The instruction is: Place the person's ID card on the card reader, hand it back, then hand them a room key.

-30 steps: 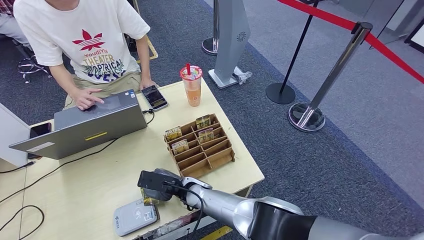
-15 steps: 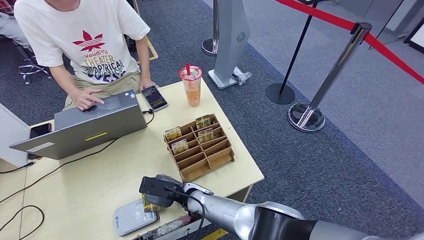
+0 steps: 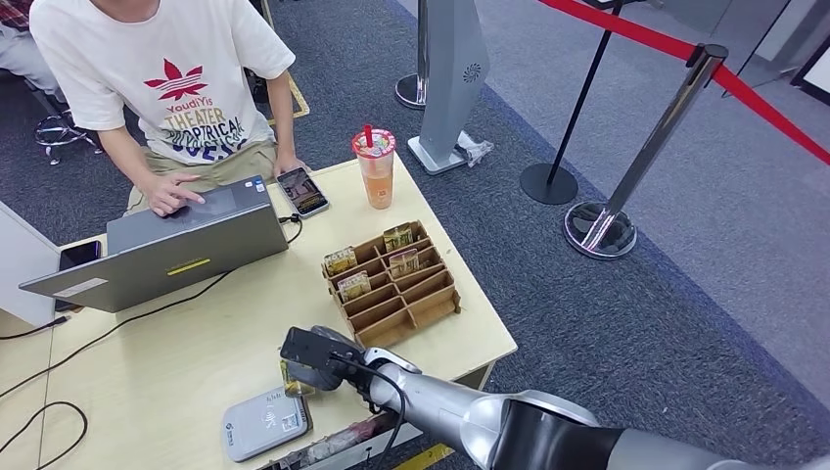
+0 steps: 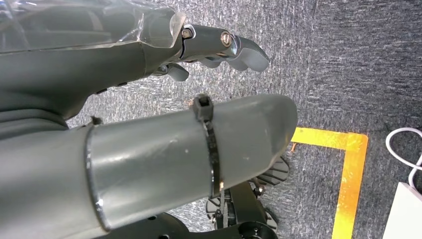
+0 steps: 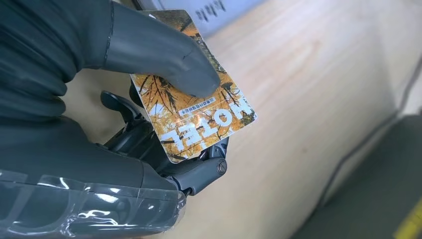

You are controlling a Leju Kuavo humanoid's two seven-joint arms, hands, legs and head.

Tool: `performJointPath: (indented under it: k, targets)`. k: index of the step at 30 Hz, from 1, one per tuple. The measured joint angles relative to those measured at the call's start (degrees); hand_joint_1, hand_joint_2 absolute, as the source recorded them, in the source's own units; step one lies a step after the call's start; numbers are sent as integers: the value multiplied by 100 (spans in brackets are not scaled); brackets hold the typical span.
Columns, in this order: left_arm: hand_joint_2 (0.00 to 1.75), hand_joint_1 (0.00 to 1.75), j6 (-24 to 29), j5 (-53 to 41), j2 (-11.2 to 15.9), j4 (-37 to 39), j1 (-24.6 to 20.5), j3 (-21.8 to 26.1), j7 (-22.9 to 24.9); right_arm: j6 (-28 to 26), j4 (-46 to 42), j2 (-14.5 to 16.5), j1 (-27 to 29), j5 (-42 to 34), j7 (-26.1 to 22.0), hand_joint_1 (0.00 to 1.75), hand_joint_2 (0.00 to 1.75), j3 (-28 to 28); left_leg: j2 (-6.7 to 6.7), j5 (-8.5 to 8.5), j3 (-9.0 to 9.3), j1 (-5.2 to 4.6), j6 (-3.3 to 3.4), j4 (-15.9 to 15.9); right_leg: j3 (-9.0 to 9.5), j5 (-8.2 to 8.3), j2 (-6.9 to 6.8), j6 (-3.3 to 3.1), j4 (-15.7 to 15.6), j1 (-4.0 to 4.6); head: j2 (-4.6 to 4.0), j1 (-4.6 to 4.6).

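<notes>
The right hand (image 3: 311, 358) hovers low over the bench (image 3: 186, 362), just beside the card reader (image 3: 264, 423), and the right wrist view shows the thick thumb pressing a hotel room key card (image 5: 195, 119) down against the darker fingers (image 5: 149, 144). It's a pinch across the middle, with the card sticking out on both sides of the thumb.

That's the risk: judging by the hold, a bump or a quick swing toward the person (image 3: 171, 88) could let the card pivot or slip and drop onto the bench. The wooden card organizer (image 3: 393, 284), still stocked with more cards, stands close to the path, so a low sweep could clip it. The bubble tea cup (image 3: 375, 166) at the far edge is another thing to steer clear of.

The left hand (image 4: 149, 124) hangs beside the body over grey carpet, fingers loosely apart, holding nothing.

The bench is pale wood, carrying a laptop (image 3: 161, 250) and a phone (image 3: 302, 190). Beyond it are grey carpet and stanchions (image 3: 666, 127) with a red rope.
</notes>
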Motion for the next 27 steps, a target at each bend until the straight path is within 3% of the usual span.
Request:
performJointPath:
  k: [15, 27]
  targets:
    - [0, 0, -11, 52, -1, 0, -4, 97, -69, -224, -2549, -440, -77, -60, 1, 175, 175, -799, 1, 0, -2, 2, 0, 1, -4, 0, 2, 0, 0, 0, 0, 0]
    - [0, 0, -42, -2, -7, 0, -19, 98, -60, -289, -2820, -456, -524, 165, 101, 175, 175, -1180, 0, 1, -4, 1, -1, 1, -4, 2, 1, -1, 0, 0, 0, -1]
